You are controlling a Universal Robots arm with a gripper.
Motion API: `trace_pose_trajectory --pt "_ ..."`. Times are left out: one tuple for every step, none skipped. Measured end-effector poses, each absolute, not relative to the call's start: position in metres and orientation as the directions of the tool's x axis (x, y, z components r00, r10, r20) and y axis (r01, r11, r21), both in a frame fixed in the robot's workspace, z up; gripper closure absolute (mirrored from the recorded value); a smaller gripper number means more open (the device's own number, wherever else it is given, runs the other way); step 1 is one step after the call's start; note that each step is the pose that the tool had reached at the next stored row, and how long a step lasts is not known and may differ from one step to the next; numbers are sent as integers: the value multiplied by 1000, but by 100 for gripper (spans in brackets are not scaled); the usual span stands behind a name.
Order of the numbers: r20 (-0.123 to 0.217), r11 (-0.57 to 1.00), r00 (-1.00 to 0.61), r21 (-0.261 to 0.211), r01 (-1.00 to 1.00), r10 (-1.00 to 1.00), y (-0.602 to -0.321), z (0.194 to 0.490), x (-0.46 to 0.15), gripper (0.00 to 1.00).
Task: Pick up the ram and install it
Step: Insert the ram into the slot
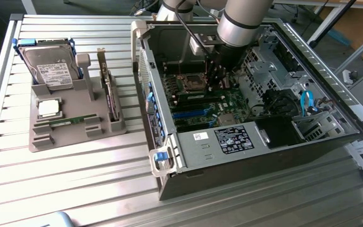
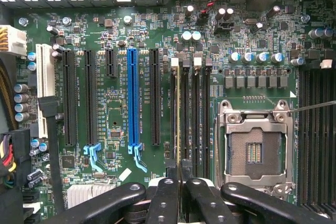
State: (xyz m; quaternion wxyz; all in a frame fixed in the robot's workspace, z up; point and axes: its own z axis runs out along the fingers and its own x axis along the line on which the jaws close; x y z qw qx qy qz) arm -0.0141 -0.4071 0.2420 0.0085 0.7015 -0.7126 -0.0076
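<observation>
My gripper (image 2: 178, 176) is down inside the open computer case (image 1: 168, 156), over the motherboard (image 2: 121, 30). Its black fingers (image 2: 164, 198) are shut on the ram (image 2: 180, 114), which I see edge-on as a thin yellow-green line. The stick runs along the row of dark memory slots (image 2: 195, 114) beside the empty processor socket (image 2: 257, 145). I cannot tell whether its edge sits in a slot or hangs just above one. In the exterior view the gripper (image 1: 216, 80) stands next to the socket (image 1: 191, 82), and the ram shows as a green stick at the fingertips.
Left of the case stands a grey fixture tray (image 1: 43, 144) holding a hard drive (image 1: 52, 66), a silver processor chip (image 1: 47, 108), an upright expansion card (image 1: 109, 92) and a flat green stick (image 1: 68, 121). Case walls and a drive cage (image 1: 314, 125) hem the arm in.
</observation>
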Motion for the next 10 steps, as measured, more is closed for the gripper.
trace_pose_trajectory --pt "2 16 -16 23 -1000 -1000 -407 242 -14 88" --pt "1 16 -16 23 -1000 -1000 -407 242 -14 88" --pt "1 16 -16 23 -1000 -1000 -407 242 -14 88" --pt "1 16 -16 23 -1000 -1000 -407 242 -14 88" --pt "1 16 -16 23 -1000 -1000 -407 242 -14 88" --pt "1 16 -16 23 -1000 -1000 -407 242 -14 88" --pt "1 16 -16 23 -1000 -1000 -407 242 -14 88" --pt "1 16 -16 23 -1000 -1000 -407 242 -14 88" --pt "2 16 -16 23 -1000 -1000 -407 242 -14 88" --pt "2 17 -17 23 -1000 -1000 -408 242 -14 88"
